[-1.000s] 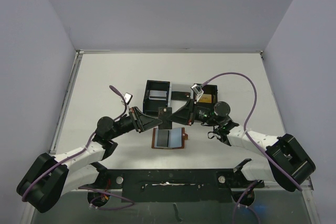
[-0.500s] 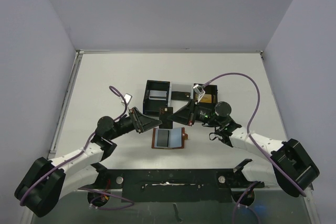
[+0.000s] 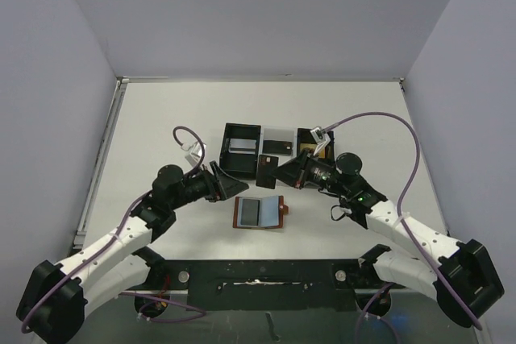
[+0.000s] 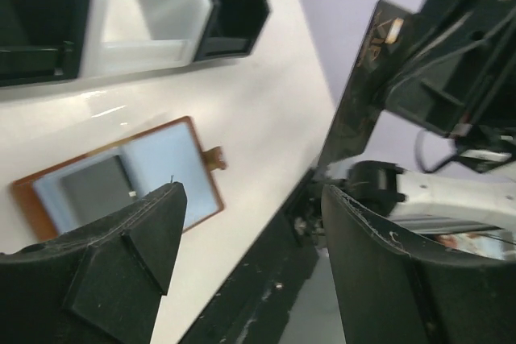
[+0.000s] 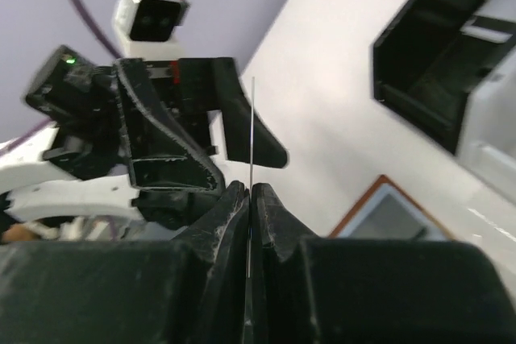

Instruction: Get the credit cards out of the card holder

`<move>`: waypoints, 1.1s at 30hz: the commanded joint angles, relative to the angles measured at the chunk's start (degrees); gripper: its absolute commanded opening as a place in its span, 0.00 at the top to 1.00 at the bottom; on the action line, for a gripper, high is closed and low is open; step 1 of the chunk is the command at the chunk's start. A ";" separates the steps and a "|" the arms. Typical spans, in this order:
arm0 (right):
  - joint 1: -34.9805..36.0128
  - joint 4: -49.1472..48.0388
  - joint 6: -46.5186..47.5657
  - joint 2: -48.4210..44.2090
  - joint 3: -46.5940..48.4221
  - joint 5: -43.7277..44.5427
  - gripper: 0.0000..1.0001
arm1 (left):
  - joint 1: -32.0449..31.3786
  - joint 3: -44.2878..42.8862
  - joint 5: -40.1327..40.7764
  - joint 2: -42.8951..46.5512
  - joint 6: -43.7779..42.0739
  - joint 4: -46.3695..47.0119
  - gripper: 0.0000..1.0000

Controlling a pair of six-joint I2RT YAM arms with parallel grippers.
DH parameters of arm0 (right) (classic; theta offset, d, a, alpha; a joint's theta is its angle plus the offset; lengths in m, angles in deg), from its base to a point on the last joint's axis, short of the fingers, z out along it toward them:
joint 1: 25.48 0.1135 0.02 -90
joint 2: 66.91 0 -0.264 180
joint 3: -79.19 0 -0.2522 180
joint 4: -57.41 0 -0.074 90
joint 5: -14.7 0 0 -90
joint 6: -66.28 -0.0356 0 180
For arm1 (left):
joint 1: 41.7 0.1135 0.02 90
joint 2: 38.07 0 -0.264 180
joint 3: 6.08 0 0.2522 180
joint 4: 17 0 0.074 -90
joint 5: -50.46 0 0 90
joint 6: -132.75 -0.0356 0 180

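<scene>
Our right gripper [image 3: 284,171] is pinched tight on a dark credit card [image 3: 267,168] and holds it upright, clear of the table [image 3: 153,118], over the table's middle. From the right wrist we see that card edge-on, as a thin line rising out from between the pressed fingers [image 5: 230,215]. Our left gripper [image 3: 239,184] faces it from the left side, its jaws spread wide with nothing between them. In the left wrist view the card stands beyond the gap, close to the right-hand finger [image 4: 379,279]; we cannot tell whether the two touch. The card holder [image 3: 260,213] lies flat and open on the table, nearer the near edge than both grippers and about midway between the left and right edges. Its brown leather frames the blue-grey pockets, which face up, and its snap tab points toward the right edge. A darker grey patch shows on its left pocket; we cannot tell whether that is a card. Neither gripper touches the holder. Beyond the grippers, toward the far edge, sits the black-and-white tray [image 3: 227,141] with three compartments side by side. The left black one holds a pale flat piece, the white middle one a dark card, and the right black one something yellowish brown.
</scene>
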 commanded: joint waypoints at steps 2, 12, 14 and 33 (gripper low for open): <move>-0.71 19.64 13.08 -5.18 7.36 13.74 1.00 | 0.07 -10.75 11.00 2.18 -17.43 -26.35 0.32; -0.56 34.73 37.03 -2.02 18.51 25.44 1.00 | 3.40 -19.46 29.06 2.50 -28.04 -41.82 0.29; -0.12 34.74 40.99 -1.21 19.57 26.87 1.00 | 5.67 -20.36 29.04 2.29 -29.55 -42.35 0.29; 4.49 34.45 66.49 14.89 28.26 33.43 1.00 | 15.17 -17.94 36.70 5.94 -34.67 -39.37 0.28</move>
